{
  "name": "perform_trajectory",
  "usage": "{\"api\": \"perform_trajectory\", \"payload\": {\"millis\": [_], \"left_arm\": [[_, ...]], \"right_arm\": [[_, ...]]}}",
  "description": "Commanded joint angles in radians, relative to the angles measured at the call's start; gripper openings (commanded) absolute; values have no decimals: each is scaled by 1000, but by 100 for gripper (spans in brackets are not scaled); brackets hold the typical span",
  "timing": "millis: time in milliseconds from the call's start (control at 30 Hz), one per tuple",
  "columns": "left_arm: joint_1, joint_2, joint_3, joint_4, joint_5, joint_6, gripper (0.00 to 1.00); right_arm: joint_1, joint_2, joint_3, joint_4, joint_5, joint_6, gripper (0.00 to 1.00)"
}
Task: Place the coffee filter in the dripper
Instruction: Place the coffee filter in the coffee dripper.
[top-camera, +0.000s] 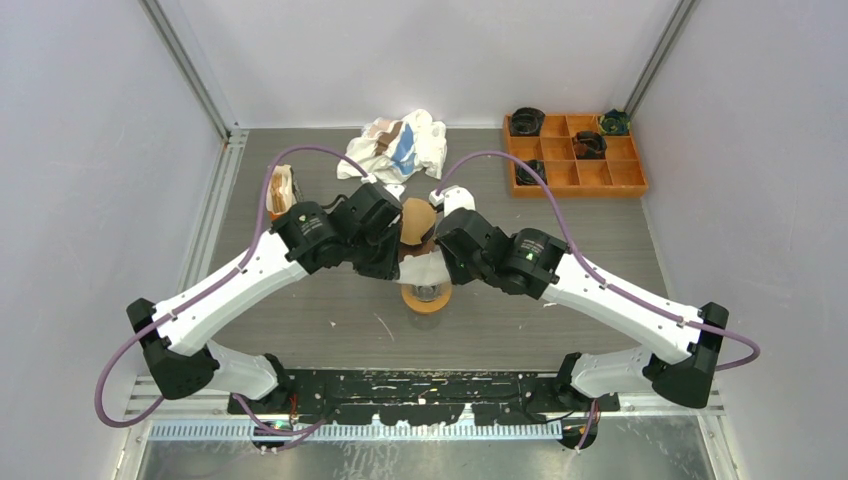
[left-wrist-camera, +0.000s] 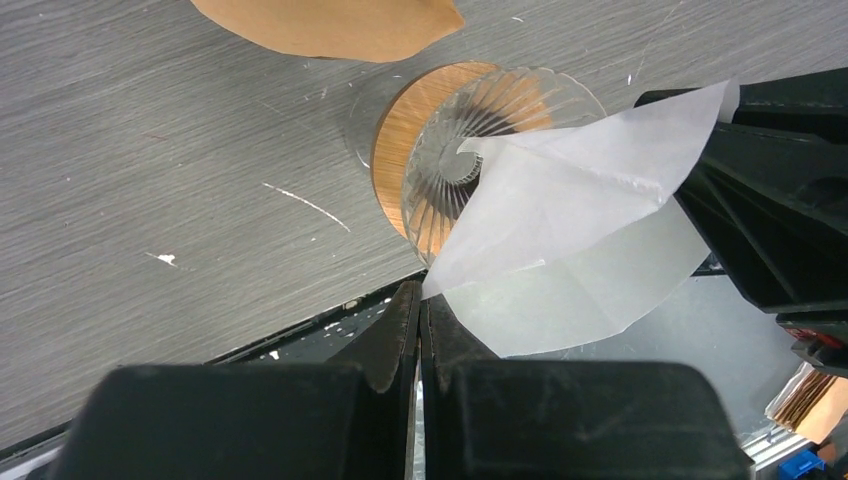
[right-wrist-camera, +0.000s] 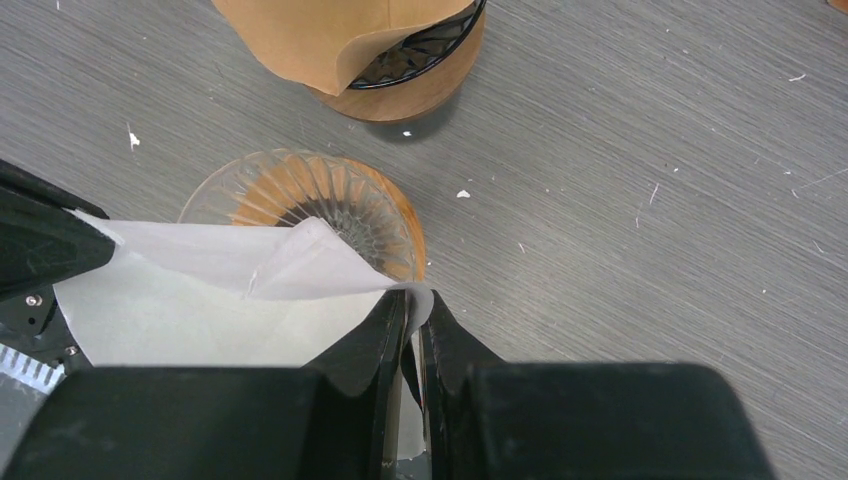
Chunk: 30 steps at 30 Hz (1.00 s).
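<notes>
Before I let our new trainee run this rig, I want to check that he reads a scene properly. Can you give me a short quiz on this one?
1. True or false: only the left hand pinches the white filter, while the right hand is free.
2. Where does the stack of brown filters stand? A) beyond the dripper, away from the arms' bases; B) nearer the bases than the dripper; C) inside the dripper.
3. Fill in: the glass dripper sits in a ___ ring.

Key:
1. False: both hands are shut on the filter's edges.
2. A.
3. Wooden.
</notes>
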<state>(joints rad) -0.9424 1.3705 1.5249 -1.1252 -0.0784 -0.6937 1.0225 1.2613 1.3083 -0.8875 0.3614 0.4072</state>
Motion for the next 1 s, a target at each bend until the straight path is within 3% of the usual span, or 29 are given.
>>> {"api": "perform_trajectory", "payload": {"millis": [0,167,433,700,967], "left_arm": [[11,-25,45,-14,-12,27,1],[10,-24,27,38,43,22,3],[11,-19,29,43,45,19,7],[12,-8,39,31,24,17,21],[11,-5,40,34,13,11,42]], "right_arm": [[-8,-38,-6,33,-6,-21,16],[-9,-35,-1,62,-49,-21,17],[-7,-16,10,66,-55,-21,31],[-9,-21,20,59,-38,-25,41],[-9,-7,8,63,-43,-24,45]]}}
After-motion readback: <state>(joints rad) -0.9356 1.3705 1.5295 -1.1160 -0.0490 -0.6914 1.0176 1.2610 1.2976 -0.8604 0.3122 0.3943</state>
